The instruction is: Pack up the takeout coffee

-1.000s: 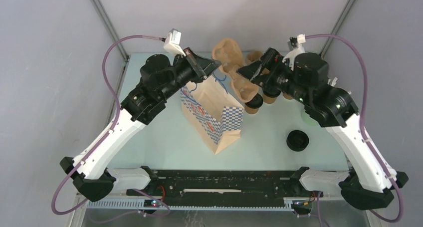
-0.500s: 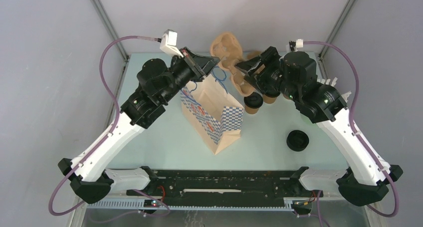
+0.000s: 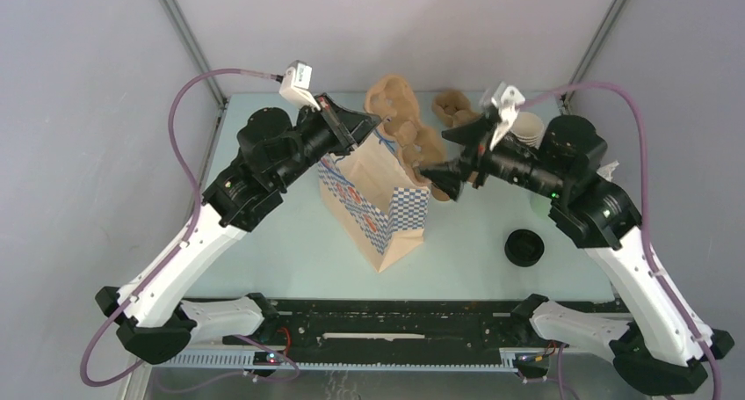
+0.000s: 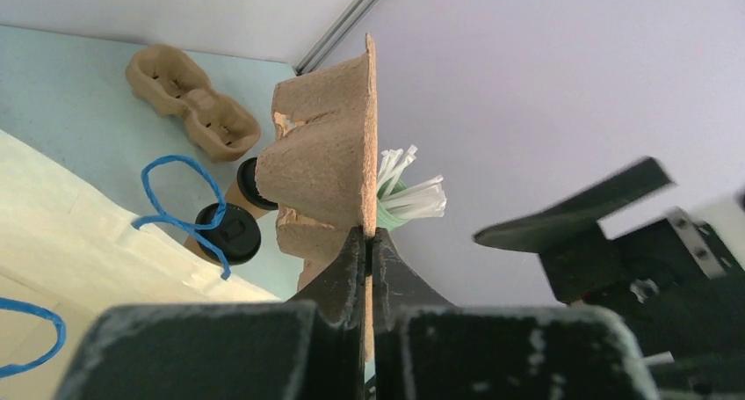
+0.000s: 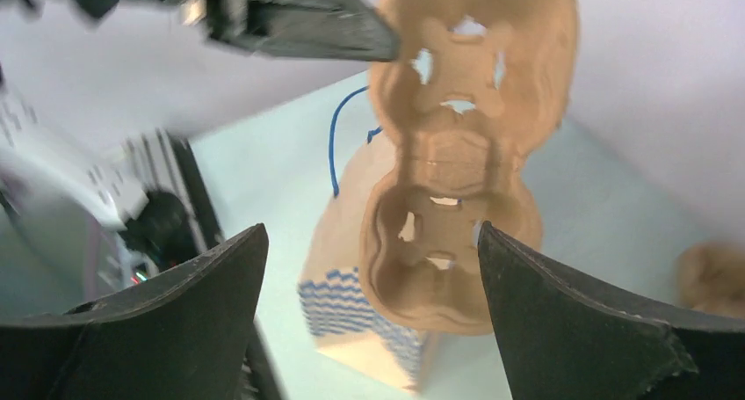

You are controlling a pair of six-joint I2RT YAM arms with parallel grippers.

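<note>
**Colleague:** How much room do you have near the edges?

**Me:** Grey walls close the table (image 3: 290,259) on its left, far and right sides. Open tabletop shows along the near left and between the paper bag (image 3: 378,211) and the near edge. The far edge is crowded. A spare carrier (image 3: 452,108) lies there, and a stack of lidless cups (image 3: 527,127) stands towards the far right corner. A pile of loose black lids (image 3: 524,246) sits nearer the right edge. The bag stands upright mid-table with its mouth open.

**Colleague:** What does the coffee look like?

**Me:** In my left wrist view there are two small brown paper cups with round black lids. The first lidded cup (image 4: 233,233) shows its whole lid. The second lidded cup (image 4: 249,178) is partly hidden behind the raised carrier (image 4: 325,154).

**Colleague:** Where are they relative to your grippers?

**Me:** They stand on the table just beyond the bag's far side, towards the far edge. My left gripper (image 4: 362,259) is clamped tight on the rim of the raised carrier, which it holds on edge in the air above the bag's far side. The cups are below it and apart from it. My right gripper (image 5: 369,233) is spread wide and holds nothing, with the raised carrier framed between its fingers. In the overhead view this gripper covers the spot where the cups stand, but it is well above them and does not touch them.
</note>
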